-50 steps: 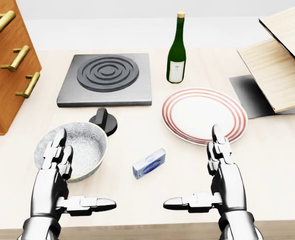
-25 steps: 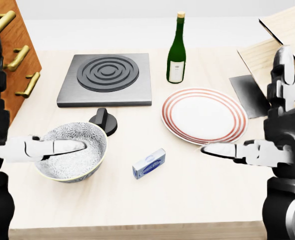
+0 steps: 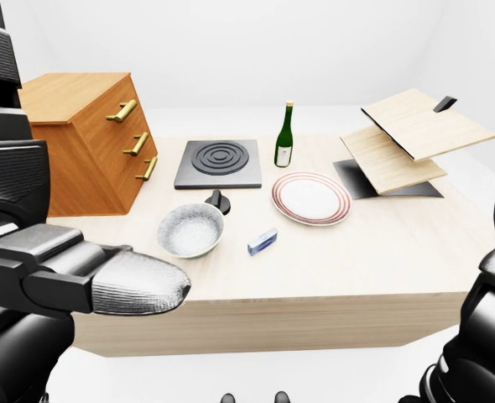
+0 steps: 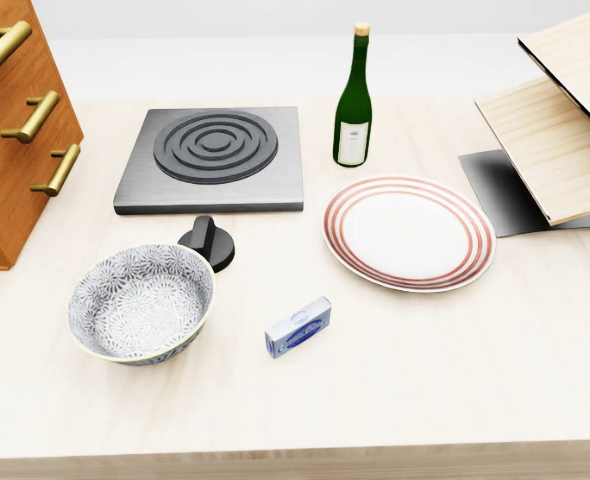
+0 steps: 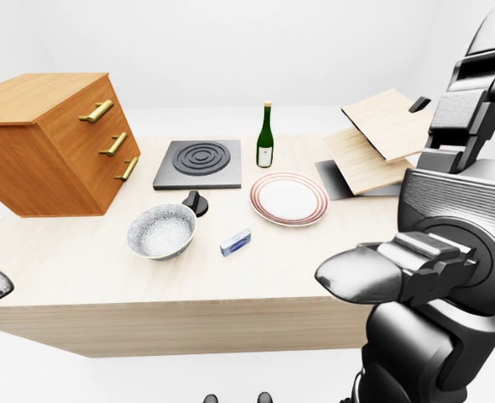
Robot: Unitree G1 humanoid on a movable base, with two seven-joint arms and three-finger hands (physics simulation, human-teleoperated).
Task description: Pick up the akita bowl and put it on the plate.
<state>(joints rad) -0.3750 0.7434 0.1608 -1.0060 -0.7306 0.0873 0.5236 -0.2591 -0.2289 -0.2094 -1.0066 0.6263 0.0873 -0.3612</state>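
Observation:
The akita bowl (image 4: pixel 143 303), white with a grey-blue flower pattern, stands upright and empty at the lower left of the head view. The plate (image 4: pixel 408 231), white with red rings, lies empty to its right, apart from it. Neither hand shows in the head view. In the left-eye view my left hand (image 3: pixel 29 210) looms close to the camera at the left edge, open, fingers up and thumb (image 3: pixel 134 287) pointing right. My right hand (image 5: pixel 449 193) fills the right edge of the right-eye view, likewise open with nothing in it. Both are well above the table.
A small blue box (image 4: pixel 298 327) lies between bowl and plate. A black knob (image 4: pixel 208 243) stands just above the bowl, under the dark hob (image 4: pixel 213 155). A green wine bottle (image 4: pixel 353 100) rises above the plate. Wooden drawers (image 4: pixel 15 120) stand left, tilted boards (image 4: pixel 555 130) right.
Both hands have risen from low over the table and left the head view; they now hang near the eye cameras. Bowl, plate and the other things have not moved.

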